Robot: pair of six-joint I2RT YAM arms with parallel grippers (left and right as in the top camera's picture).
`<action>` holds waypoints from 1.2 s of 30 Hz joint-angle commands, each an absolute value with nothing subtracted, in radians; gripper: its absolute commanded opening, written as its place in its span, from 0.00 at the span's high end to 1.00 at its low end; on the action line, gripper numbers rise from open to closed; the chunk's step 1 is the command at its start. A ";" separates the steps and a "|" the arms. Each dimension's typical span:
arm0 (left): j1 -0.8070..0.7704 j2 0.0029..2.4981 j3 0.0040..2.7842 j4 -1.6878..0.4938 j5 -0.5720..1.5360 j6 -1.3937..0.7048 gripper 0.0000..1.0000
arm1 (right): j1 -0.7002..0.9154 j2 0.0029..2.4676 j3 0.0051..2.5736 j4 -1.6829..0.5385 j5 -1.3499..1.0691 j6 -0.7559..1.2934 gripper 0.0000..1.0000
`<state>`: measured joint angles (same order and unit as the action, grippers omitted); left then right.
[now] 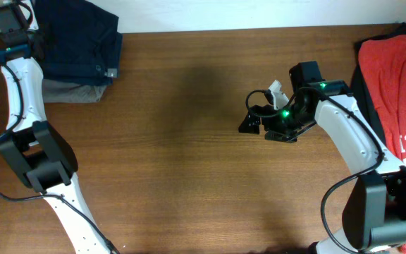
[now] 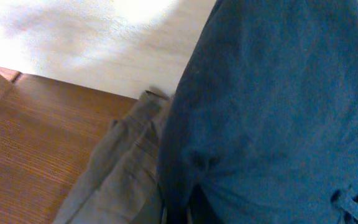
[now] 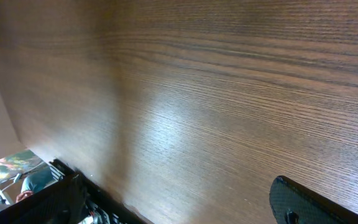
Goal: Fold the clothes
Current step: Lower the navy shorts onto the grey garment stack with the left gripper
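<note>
A dark brown wooden tabletop (image 1: 175,155) fills the overhead view, with a pale surface beyond its far edge. The navy shorts (image 1: 83,39) lie bunched in the far left corner, partly over the tabletop's far edge, a small white label (image 1: 109,72) showing at their near right corner. They rest on top of grey shorts (image 1: 69,90), which poke out from underneath on the near side. The left arm reaches up along the left edge, and the left gripper (image 1: 35,41) sits at the left side of the navy shorts, its jaws pressed together; whether any cloth is caught between them cannot be told. Its wrist camera looks closely at navy cloth (image 2: 272,106) lying over a strip of grey cloth (image 2: 117,180). The right gripper (image 1: 254,113) is right of centre above bare wood, well apart from the clothes, its jaws spread wide with nothing between them; two black fingers show at the lower edge of its wrist view. A red T-shirt (image 1: 393,77) with white lettering lies at the right edge.
</note>
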<state>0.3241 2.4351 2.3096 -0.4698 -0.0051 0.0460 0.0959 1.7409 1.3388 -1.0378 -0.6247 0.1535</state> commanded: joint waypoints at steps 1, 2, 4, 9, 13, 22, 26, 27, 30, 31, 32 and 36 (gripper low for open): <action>0.363 2.441 2.344 -0.434 -0.076 0.062 0.98 | 0.097 1.742 1.340 -1.041 -0.616 0.151 0.01; 0.367 2.442 2.344 -0.433 -0.076 0.062 0.99 | 0.097 1.742 1.340 -1.041 -0.616 0.153 0.01; 0.376 2.443 2.344 -0.431 -0.076 0.062 0.98 | 0.097 1.742 1.340 -1.041 -0.616 0.163 0.01; 0.392 2.458 2.344 -0.434 -0.076 0.062 0.98 | 0.097 1.742 1.340 -1.041 -0.616 0.166 0.01; 0.397 2.482 2.344 -0.433 -0.076 0.062 0.93 | 0.098 1.742 1.340 -1.042 -0.616 0.173 0.01; 0.397 2.521 2.344 -0.406 -0.141 0.062 0.91 | 0.097 1.742 1.340 -1.051 -0.616 0.173 0.01; 0.402 2.521 2.344 -0.374 -0.157 0.062 0.91 | 0.097 1.742 1.340 -1.053 -0.616 0.173 0.01; 0.403 2.521 2.344 -0.364 -0.157 0.062 0.90 | 0.097 1.742 1.340 -1.054 -0.616 0.173 0.01; 0.410 2.521 2.344 -0.339 -0.155 0.062 0.90 | 0.097 1.742 1.340 -1.064 -0.616 0.173 0.01; 0.412 2.521 2.344 -0.332 -0.155 0.062 0.90 | 0.097 1.742 1.340 -1.068 -0.616 0.173 0.01; 0.414 2.521 2.344 -0.325 -0.155 0.062 0.89 | 0.097 1.742 1.340 -1.071 -0.616 0.173 0.01; 0.424 2.525 2.344 -0.289 -0.155 0.062 0.86 | 0.097 1.742 1.340 -1.076 -0.616 0.173 0.01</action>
